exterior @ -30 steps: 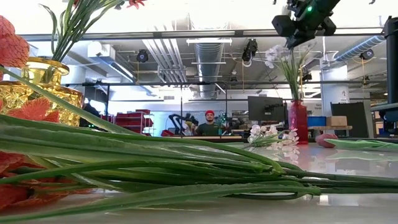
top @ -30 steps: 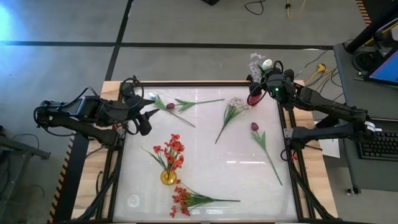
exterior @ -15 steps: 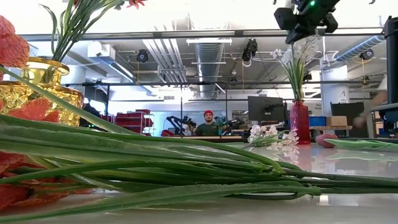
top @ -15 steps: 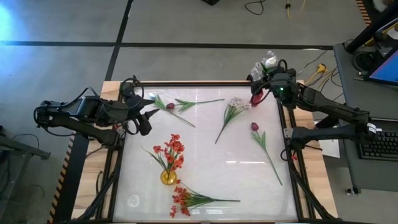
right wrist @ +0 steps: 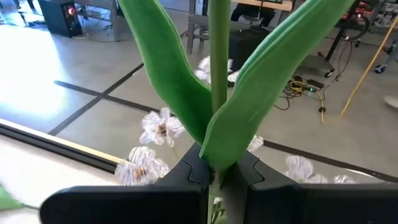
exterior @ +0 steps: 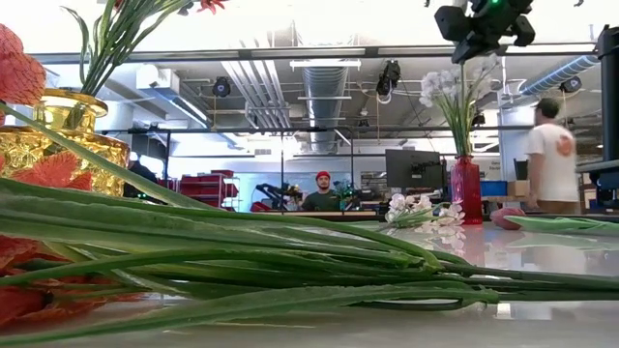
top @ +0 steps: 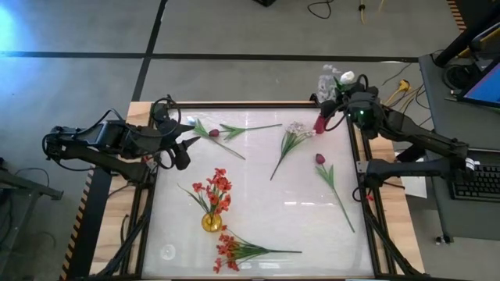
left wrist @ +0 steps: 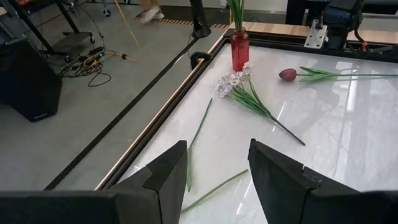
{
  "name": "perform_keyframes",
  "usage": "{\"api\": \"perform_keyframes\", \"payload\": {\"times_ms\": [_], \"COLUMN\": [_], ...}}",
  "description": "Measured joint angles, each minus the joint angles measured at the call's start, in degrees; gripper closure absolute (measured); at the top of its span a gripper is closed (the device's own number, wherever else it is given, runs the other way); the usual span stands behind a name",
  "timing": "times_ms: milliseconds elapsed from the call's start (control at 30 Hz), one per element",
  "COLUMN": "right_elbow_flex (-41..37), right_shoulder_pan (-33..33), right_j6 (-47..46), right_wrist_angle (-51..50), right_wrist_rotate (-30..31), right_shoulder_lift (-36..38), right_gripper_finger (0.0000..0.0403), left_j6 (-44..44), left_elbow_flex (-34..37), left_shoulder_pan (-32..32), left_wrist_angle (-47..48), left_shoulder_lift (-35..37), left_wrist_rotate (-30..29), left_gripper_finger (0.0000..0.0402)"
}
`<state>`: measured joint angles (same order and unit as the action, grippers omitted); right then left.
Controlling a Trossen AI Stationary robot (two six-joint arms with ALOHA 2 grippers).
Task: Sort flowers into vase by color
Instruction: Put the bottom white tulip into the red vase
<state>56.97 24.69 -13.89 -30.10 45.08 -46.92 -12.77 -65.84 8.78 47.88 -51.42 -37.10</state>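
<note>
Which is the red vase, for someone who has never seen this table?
Find the white table and go to its far right corner, under the right gripper. The red vase stands upright there with green stems in it. The other vase, near the left front, is gold and holds red-orange flowers.

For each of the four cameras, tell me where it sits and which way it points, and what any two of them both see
High view: above, looking straight down; both arms, left gripper open, right gripper shut on a white flower stem.
Low view: table height, looking level across; right gripper above the red vase.
Left wrist view: looks across the table; own fingers.
Right wrist view: looks past the gripped stem; own fingers.
Shared: high, low and left wrist views show the red vase.
</note>
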Motion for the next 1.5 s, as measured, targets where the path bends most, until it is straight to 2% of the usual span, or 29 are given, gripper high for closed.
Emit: {"api": "perform_keyframes", "payload": {"times_ms": [133,367,500,600,733,867,967,1233,1500], "right_elbow_flex": [-0.1,2.6,5.2,7.4,9.2,9.2,8.5,4.1,-2.0], "right_shoulder_pan": [-0.1,-0.2,-0.5,-0.6,-0.5,-1.9,-5.0,-16.2,-27.5], "right_j6": [0.4,-0.8,-0.5,-0.5,-1.0,-1.1,-1.1,0.7,5.1], "right_wrist_angle": [1.2,1.6,1.6,1.3,1.3,2.1,2.1,7.3,14.9], "right_wrist_rotate": [-0.3,-7.8,-12.0,-15.2,-26.8,-41.7,-46.8,-46.3,-37.8], "right_shoulder_lift": [0.0,1.8,2.9,3.8,4.8,5.3,5.3,5.2,4.9], "right_gripper_finger": [0.0390,0.0390,0.0390,0.0390,0.0390,0.0390,0.0390,0.0390,0.0390], "left_j6": [0.0,0.0,0.3,5.2,11.3,12.3,12.6,16.1,16.6], "left_elbow_flex": [0.0,0.0,0.0,0.0,-0.9,-4.2,-7.2,-16.3,-20.2], "left_shoulder_pan": [0.0,0.0,1.0,2.8,6.0,8.4,9.9,10.4,10.3], "left_wrist_angle": [0.0,-1.2,-8.6,-18.0,-26.8,-27.9,-27.8,-28.4,-32.5], "left_shoulder_lift": [0.0,-0.7,-2.2,-4.0,-7.6,-12.7,-18.0,-31.6,-38.6], "left_wrist_rotate": [0.0,0.8,2.1,5.0,7.9,7.8,7.7,7.7,7.7], "left_gripper_finger": [0.0245,0.0245,0.0245,0.0245,0.0247,0.0247,0.0247,0.0246,0.0209]}}
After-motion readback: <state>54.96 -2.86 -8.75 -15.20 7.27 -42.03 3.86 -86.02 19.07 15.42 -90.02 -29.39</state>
